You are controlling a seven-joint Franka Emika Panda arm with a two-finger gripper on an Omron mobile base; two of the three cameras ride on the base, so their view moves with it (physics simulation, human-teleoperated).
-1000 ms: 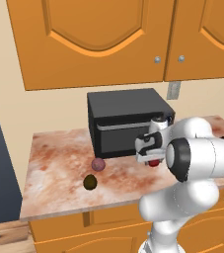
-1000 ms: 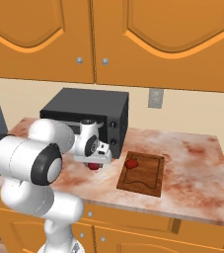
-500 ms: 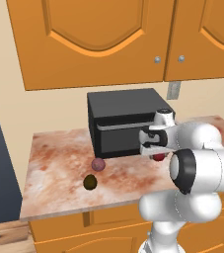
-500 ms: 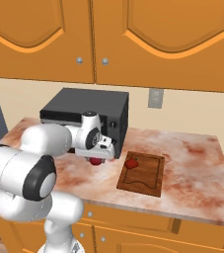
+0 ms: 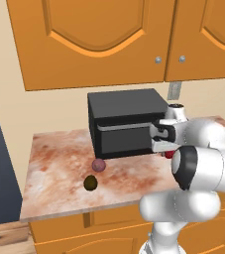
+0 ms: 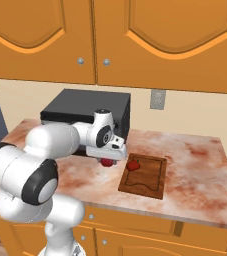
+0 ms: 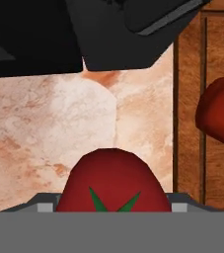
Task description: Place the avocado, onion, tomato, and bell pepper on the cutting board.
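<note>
Marbled pinkish counter (image 6: 195,165) under orange cabinets is where I'm working, and nearest to my hand camera sits the tomato (image 7: 114,182), red with its green star of a calyx, pinched between the tips of the gripper (image 6: 106,161); in the right base view I see it hanging as a red blob just under the hand, above bare counter, close to the board's near-left edge but not yet over it. So I judge I'm mid-carry with the tomato, the second item. Just beyond, the board (image 6: 152,182) lies flat on the counter, and one red piece, which I take for the pepper (image 6: 133,164), rests on its far-left part. My next move, as I read it, is a short shift sideways over the board, then a descent onto an open patch beside the pepper without knocking it, then release. Off on the other side, in the left base view, the avocado (image 5: 90,183) and the onion (image 5: 98,165) sit near each other on the counter, well apart from the board; they wait their turn. Behind everything stands the black microwave (image 5: 126,121) against the wall.
</note>
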